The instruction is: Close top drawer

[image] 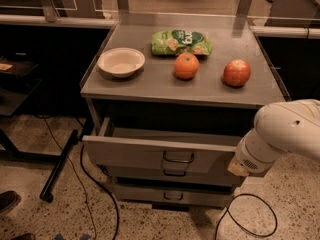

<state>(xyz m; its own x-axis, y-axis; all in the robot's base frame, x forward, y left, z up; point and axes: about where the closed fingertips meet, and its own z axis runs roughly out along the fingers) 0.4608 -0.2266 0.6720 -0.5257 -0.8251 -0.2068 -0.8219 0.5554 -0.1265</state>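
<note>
The top drawer point(135, 156) stands pulled out from the grey cabinet, its wide front panel carrying a dark bow handle point(178, 157) at the centre. My white arm point(282, 131) reaches in from the right. Its wrist end point(241, 165) sits against the right end of the drawer's front panel. My gripper lies at that end, behind the arm's bulk, and does not show clearly.
Two lower drawers point(172, 194) sit shut beneath. On the cabinet top point(150, 84) stand a white bowl point(121, 62), a green snack bag point(181, 42), an orange point(186, 65) and a red apple point(236, 72). Cables point(85, 174) trail on the floor on the left, and a cable loop point(250, 219) lies on the right.
</note>
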